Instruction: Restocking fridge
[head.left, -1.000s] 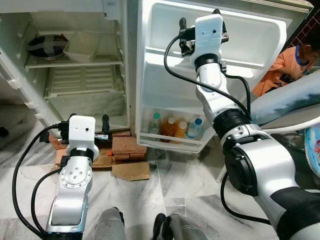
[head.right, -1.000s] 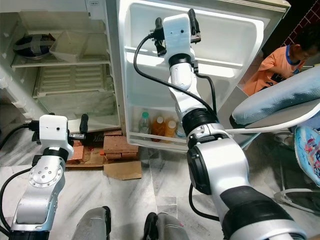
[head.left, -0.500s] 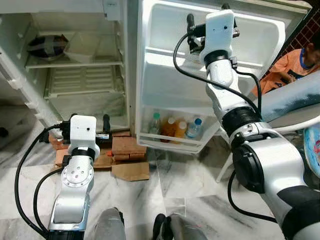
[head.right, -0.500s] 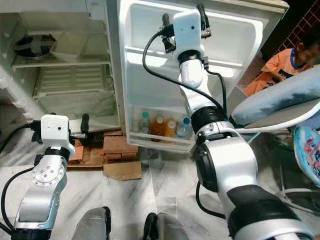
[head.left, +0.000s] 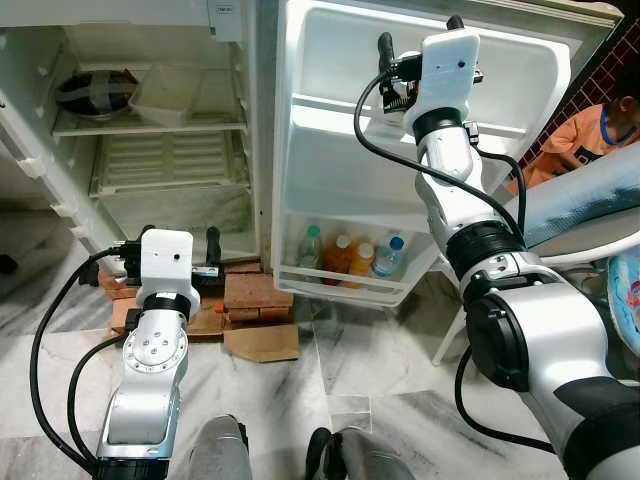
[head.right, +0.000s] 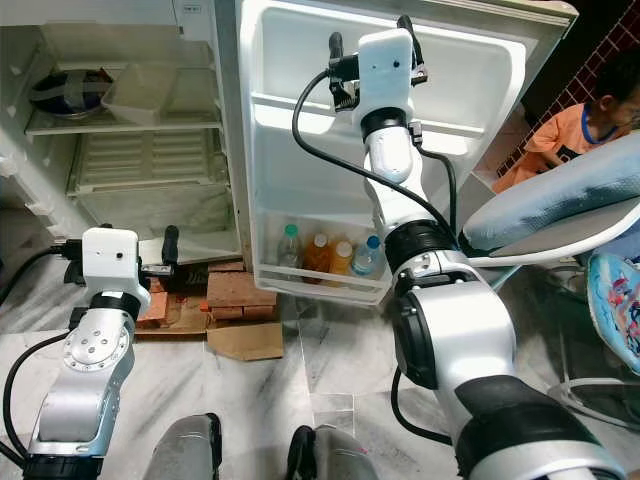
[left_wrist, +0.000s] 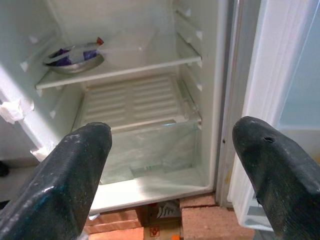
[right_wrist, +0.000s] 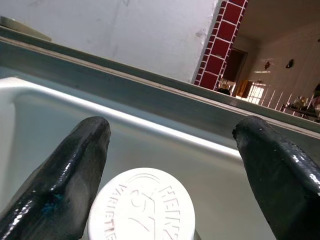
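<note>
I see my right gripper (right_wrist: 170, 150) raised at the top of the open fridge door (head.left: 330, 190), fingers spread wide, a white Heinz cap (right_wrist: 142, 205) between them, against 1 finger. My left gripper (left_wrist: 165, 150) hangs wide and empty, low before the fridge interior. 4 bottles (head.left: 350, 255) stand in the door's bottom shelf.

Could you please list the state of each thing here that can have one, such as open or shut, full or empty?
Fridge door: swung open.
Bottom door shelf: holds four bottles, all upright.
Crisper drawer: looks empty.
Left gripper: open, holding nothing, facing the fridge interior.
Right gripper: raised at the upper door, a white-capped bottle between its spread fingers; grip unclear.
</note>
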